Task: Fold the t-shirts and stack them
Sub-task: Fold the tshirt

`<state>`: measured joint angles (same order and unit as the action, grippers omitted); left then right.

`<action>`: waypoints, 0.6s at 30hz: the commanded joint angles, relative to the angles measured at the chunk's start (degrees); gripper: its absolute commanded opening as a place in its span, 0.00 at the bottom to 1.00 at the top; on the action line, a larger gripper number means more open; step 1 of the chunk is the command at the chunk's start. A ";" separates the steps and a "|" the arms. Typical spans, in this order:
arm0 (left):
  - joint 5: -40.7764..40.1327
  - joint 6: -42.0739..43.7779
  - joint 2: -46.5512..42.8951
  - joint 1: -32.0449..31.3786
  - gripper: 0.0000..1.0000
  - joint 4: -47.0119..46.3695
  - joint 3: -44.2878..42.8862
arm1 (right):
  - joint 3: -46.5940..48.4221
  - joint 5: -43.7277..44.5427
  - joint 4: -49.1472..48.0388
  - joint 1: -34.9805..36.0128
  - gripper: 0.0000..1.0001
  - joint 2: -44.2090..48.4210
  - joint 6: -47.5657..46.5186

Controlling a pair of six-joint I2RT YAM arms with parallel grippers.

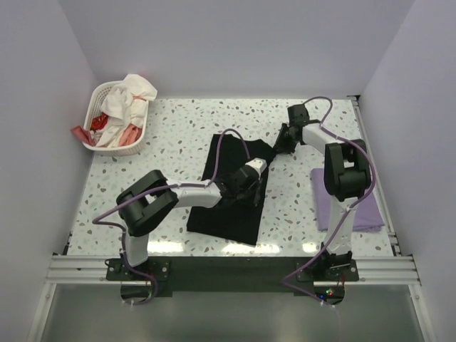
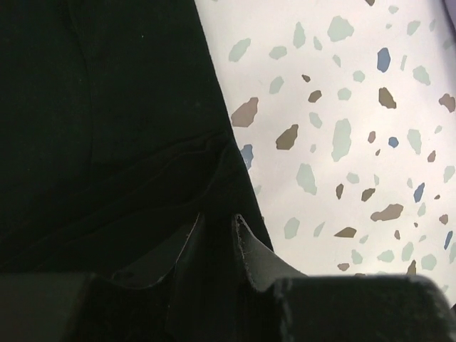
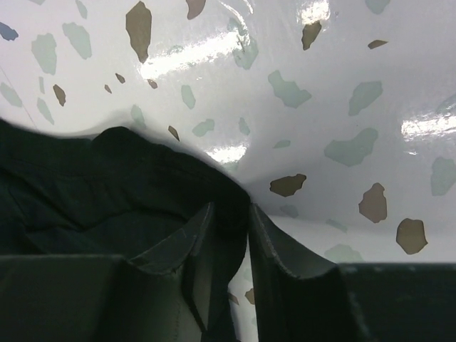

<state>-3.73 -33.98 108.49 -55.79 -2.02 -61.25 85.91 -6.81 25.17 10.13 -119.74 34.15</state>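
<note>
The left gripper [image 2: 214, 239] pinches the right edge of the black tee [image 1: 224, 214]. The right gripper [image 3: 226, 239] pinches the tee's far right corner. The black tee lies mid-table [image 1: 178, 128]. The purple tee [image 1: 360, 210] lies folded on the right side.

No word, brand, number or sign can be read in any view. The black t-shirt [image 1: 226, 214] and the lavender t-shirt [image 1: 356, 210] show plain cloth, and the white basket [image 1: 92, 114] bears no legible mark (the wrist views show only cloth and speckled tabletop [image 1: 178, 121]).
</note>
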 commanded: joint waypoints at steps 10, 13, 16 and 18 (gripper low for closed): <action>-3.13 -1.71 5.15 -2.83 0.22 4.04 -1.06 | 8.83 5.03 4.36 1.64 0.05 0.13 -4.61; -3.30 -1.71 5.33 -3.36 0.22 4.48 -1.06 | 13.13 8.29 7.43 3.14 0.05 -0.84 -6.99; -3.13 -1.97 5.33 -3.54 0.22 4.48 -1.06 | 16.39 9.88 9.37 4.28 0.05 -2.68 -9.01; -2.95 -2.23 5.42 -3.54 0.22 4.31 -0.97 | 18.15 10.58 10.51 4.90 0.05 -3.65 -9.28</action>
<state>-7.53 -35.35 110.89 -58.30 -3.46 -63.18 100.55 -0.47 33.67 14.55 -121.21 27.59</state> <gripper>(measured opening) 0.217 0.073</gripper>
